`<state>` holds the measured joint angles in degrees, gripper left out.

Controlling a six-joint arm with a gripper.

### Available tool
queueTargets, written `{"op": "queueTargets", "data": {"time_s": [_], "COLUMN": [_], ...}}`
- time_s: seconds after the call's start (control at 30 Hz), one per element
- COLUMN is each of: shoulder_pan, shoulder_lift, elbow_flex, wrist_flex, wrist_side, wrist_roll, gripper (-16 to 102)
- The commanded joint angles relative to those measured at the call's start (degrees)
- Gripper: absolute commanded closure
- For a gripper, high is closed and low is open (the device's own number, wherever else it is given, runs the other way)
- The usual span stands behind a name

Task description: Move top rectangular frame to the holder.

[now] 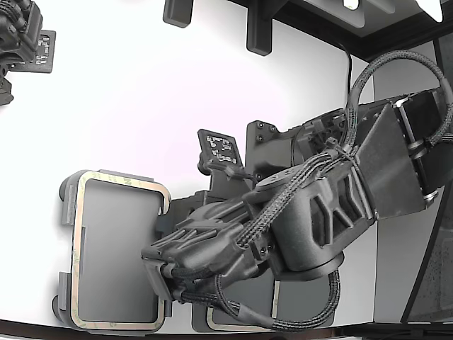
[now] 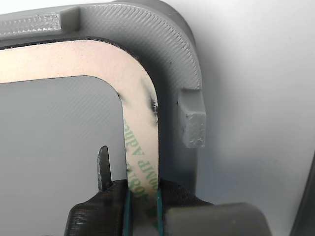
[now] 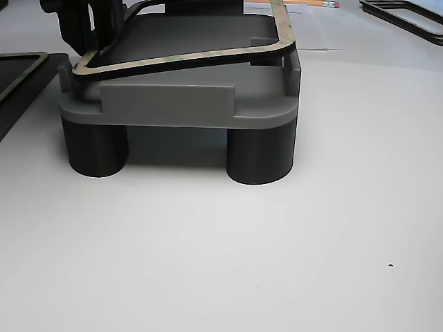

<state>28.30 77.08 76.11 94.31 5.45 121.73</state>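
Note:
The top rectangular frame (image 1: 79,248), a thin tan-silver ring with greenish patches, lies over the light grey holder (image 1: 66,207) at the exterior view's lower left. My gripper (image 1: 161,265) is shut on the frame's side nearest the arm. In the wrist view the fingers clamp the frame strip (image 2: 140,147) at my gripper (image 2: 142,191), next to the holder's rim (image 2: 182,59) and an edge tab. In the other view the frame (image 3: 208,55) sits slightly tilted on top of the holder (image 3: 173,104), which stands on dark round feet, with my gripper (image 3: 79,28) at its near left corner.
A darker plate carrying another frame (image 1: 241,324) lies under the arm at the exterior view's bottom; it also shows in the other view (image 3: 21,69). A second arm (image 1: 18,35) stands at the top left. Black brackets (image 1: 258,28) line the far edge.

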Motion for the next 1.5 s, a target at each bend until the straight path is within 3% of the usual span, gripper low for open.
{"op": "queueTargets", "data": {"time_s": [0.0, 0.63, 0.7, 0.73, 0.77, 0.8, 0.83, 0.87, 1.0, 1.17, 1.27, 1.37, 1.47], "shoulder_pan": [-1.0, -1.0, -1.0, -1.0, -1.0, -1.0, -0.9, -0.8, 0.1, 2.4, 2.5, 1.8, -1.6], "shoulder_lift": [1.1, 0.6, 0.9, 1.1, 1.1, 1.2, 1.2, 1.1, 1.4, 3.4, 6.3, 12.3, 23.6], "elbow_flex": [-1.6, -1.8, -1.8, -1.8, -1.8, -1.9, -2.2, -2.7, -5.7, -13.4, -15.4, -11.1, 2.6], "wrist_flex": [0.6, 0.6, 0.6, 0.6, 0.6, 0.6, 0.6, 0.6, 0.6, -0.4, -2.0, -6.6, -17.4], "wrist_side": [-0.1, -0.5, -0.1, 0.0, 0.0, 0.1, 0.4, 0.6, 4.2, 18.3, 23.4, 27.2, 28.3], "wrist_roll": [0.0, -0.4, -0.5, -0.5, -0.7, -0.9, -0.8, -0.9, -3.3, -15.5, -30.0, -48.4, -67.0], "gripper": [98, 95, 83, 55, -5, 3, -10, -14, -14, -14, -14, -14, -14]}}
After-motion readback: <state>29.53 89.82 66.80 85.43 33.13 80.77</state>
